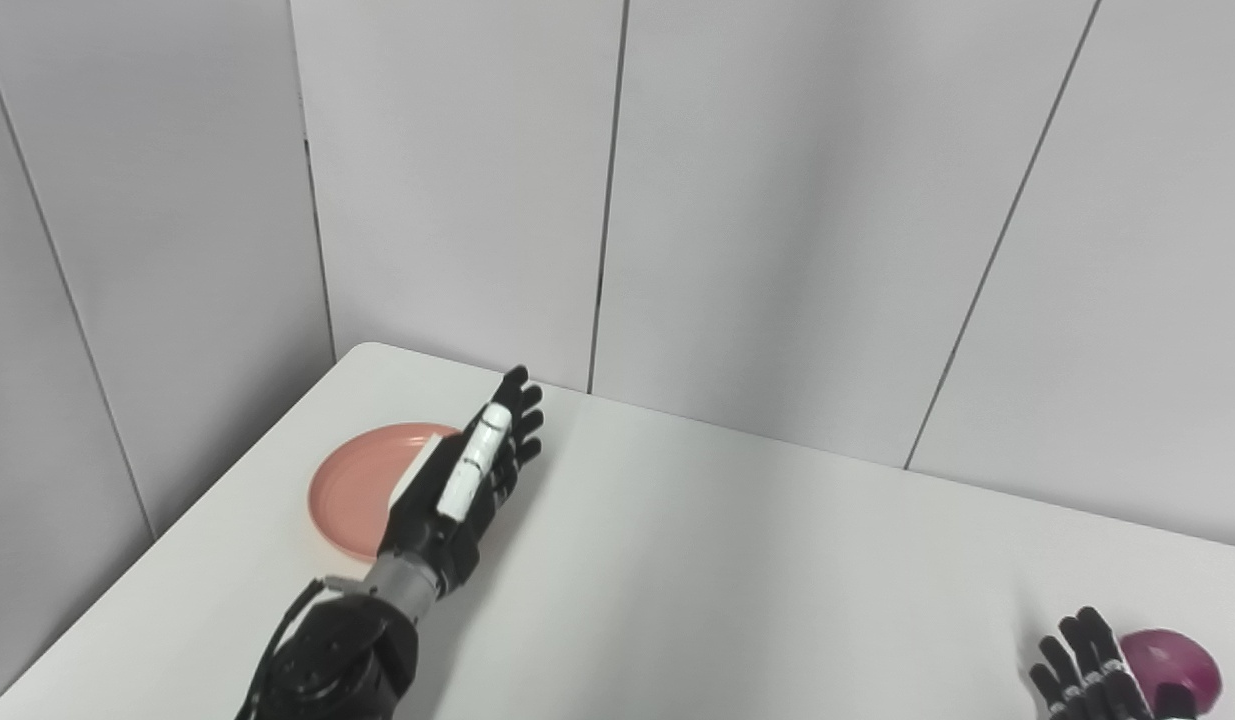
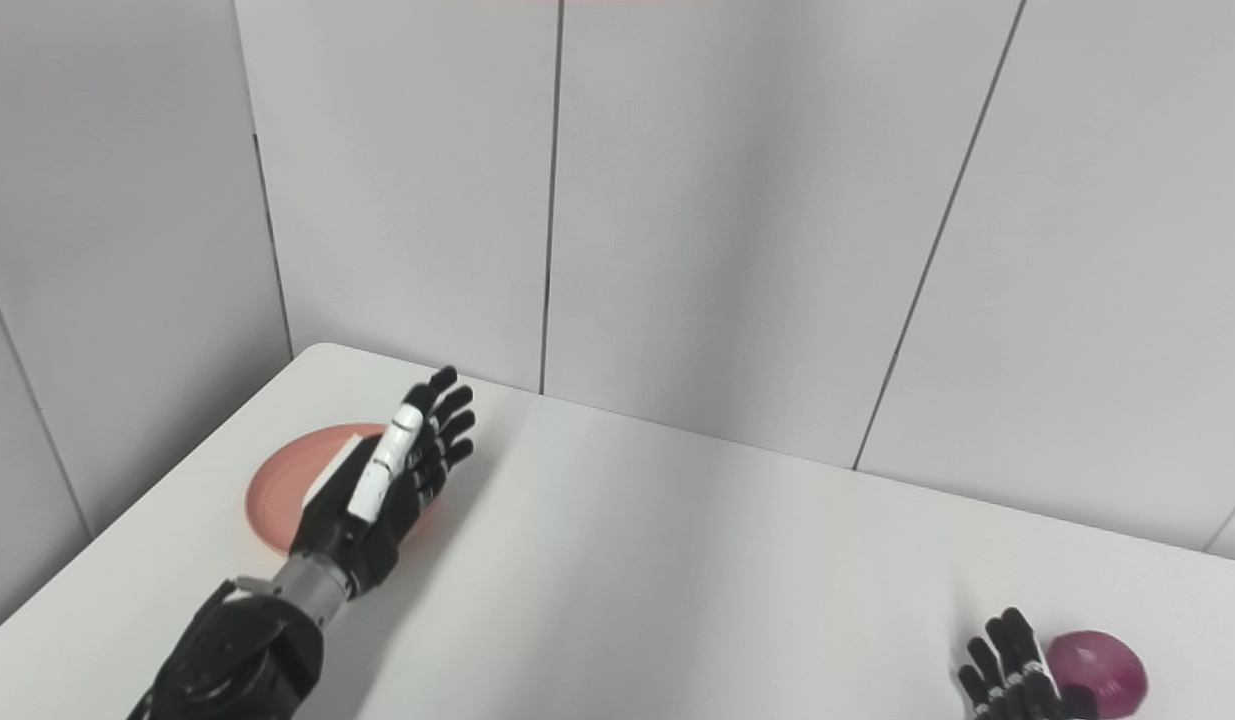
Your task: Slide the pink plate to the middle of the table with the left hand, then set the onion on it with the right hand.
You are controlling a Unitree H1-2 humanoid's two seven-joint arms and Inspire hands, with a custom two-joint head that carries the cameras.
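Hovering left robot hand (image 1: pixel 472 485): fingers straight, spread, over pink plate (image 1: pixel 362 487)
Right robot hand (image 1: pixel 1092 670): fingers apart, beside onion (image 1: pixel 1172 665)

Desk (image 1: pixel 737 560): white, matte top with a rounded far-left corner, its surface evenly lit with soft shadows. Back wall (image 1: pixel 777 200): pale grey panels divided by thin dark vertical seams, some leaning in the wide view, meeting the desk's far edge. Left wall (image 1: pixel 127 250): the same grey panelling, running along the desk's left side. Lighting: diffuse, no glare.
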